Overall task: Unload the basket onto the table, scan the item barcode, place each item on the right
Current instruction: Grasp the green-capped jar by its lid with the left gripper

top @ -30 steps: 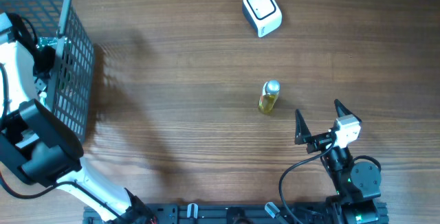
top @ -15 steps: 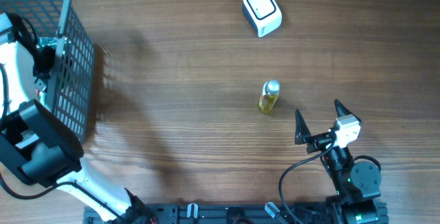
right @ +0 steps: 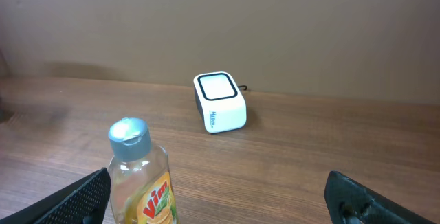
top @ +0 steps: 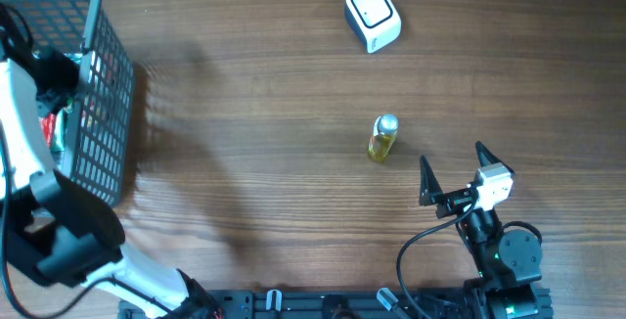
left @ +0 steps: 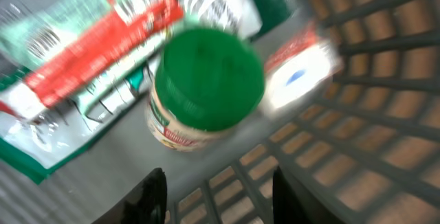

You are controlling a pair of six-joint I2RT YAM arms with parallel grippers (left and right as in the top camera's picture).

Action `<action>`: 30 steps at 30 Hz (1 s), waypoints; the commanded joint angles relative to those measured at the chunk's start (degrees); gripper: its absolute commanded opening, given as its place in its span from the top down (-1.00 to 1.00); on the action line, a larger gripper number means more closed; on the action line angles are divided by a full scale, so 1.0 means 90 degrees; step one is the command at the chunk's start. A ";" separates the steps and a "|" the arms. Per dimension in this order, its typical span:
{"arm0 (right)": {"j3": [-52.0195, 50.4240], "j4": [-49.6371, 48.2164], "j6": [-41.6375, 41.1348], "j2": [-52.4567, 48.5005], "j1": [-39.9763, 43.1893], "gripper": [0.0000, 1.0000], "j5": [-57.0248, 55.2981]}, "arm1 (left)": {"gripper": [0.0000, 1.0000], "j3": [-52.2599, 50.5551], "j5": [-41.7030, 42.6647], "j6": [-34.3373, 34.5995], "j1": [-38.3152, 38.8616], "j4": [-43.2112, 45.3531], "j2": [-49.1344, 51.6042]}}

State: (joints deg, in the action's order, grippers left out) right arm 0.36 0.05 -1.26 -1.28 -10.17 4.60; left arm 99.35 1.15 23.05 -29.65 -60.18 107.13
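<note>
Wood surface (top: pixel 245 113), mesh basket (top: pixel 108 84) at far-left corner, left pincer (left: pixel 220 179) down inside it. Green-lid jar (left: pixel 206 80) lies among packets (left: pixel 89 52), just ahead of tips. Pincer's half open, gripping nothing I can see (blurry view). Tip: centre on lid, squeeze below rim, lift straight up clear of mesh. Right pincer (top: pixel 452 153) wide open, empty, by near edge. Scanner (top: pixel 373 16) at far edge.

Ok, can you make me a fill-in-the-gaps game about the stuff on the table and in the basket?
1. The jar in the basket has a ____ lid.
2. The scanner on the table is ____ in colour.
3. The bottle holds a ____ liquid.
4. The right gripper is ____, with nothing between its fingers.

Missing words: green, white, yellow, open.
</note>
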 commanded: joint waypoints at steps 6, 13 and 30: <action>-0.0005 -0.0017 -0.0039 -0.0032 0.0032 -1.00 -0.0083 | 0.24 0.0389 -0.0083 -0.0017 -0.0015 -0.0022 -0.1287; -0.0005 -0.0017 -0.0039 -0.0032 0.0032 -0.99 -0.0083 | -0.28 0.0068 -0.0083 -0.0019 -0.0010 -0.0250 -0.1064; -0.0005 -0.0017 -0.0039 -0.0044 0.0032 -0.99 -0.0083 | -0.75 -0.0588 -0.0053 -0.0019 0.0024 -0.0095 0.0576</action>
State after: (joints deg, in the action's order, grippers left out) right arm 0.36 0.05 -1.26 -1.28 -10.17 4.60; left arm 94.32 0.34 23.20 -30.00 -61.21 110.17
